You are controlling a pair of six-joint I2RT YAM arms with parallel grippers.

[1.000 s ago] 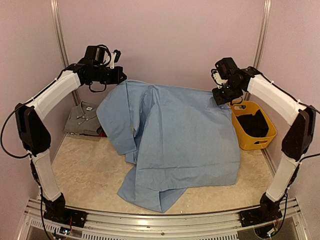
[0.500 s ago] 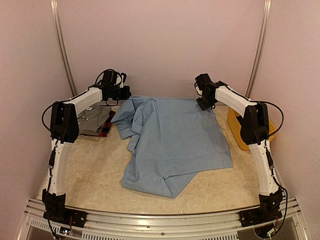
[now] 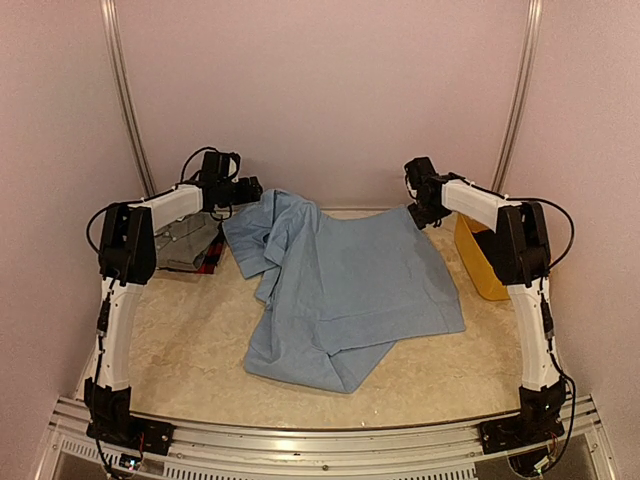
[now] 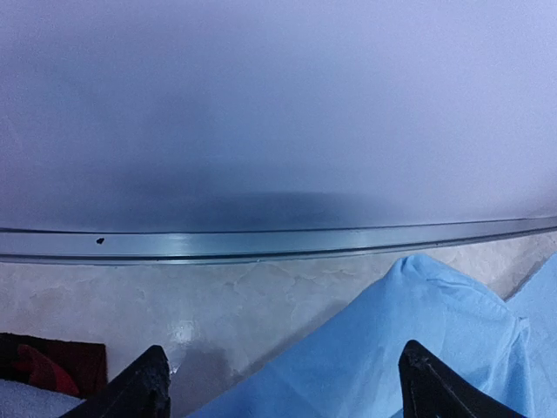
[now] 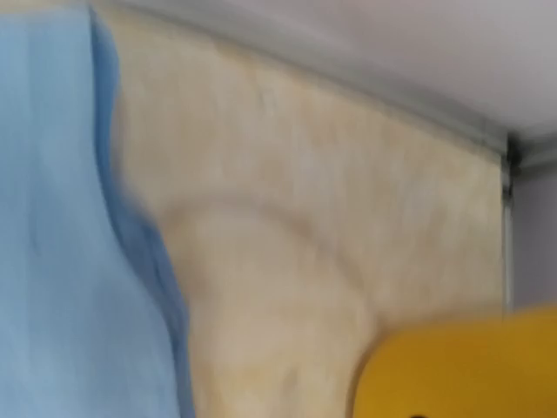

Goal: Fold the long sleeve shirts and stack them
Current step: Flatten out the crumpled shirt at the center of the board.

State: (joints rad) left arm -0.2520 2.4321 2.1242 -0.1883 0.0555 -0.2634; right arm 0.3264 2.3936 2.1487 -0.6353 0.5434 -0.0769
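Shirt laid out for folding: the light blue collared button-up shirt (image 3: 350, 290) is spread mid-way across the beige marbled table (image 3: 180, 340), its far edge drawn between both arms, presumably for flattening. The left gripper (image 4: 282, 366) is seen with fingers wide apart over the bunched far-left corner, nothing held; whether the right gripper (image 3: 418, 210), at the far-right corner, is parted cannot be told. The folded grey shirt (image 3: 185, 245) is set far left on a red-and-black plaid shirt (image 3: 212, 263), evidently as the stack
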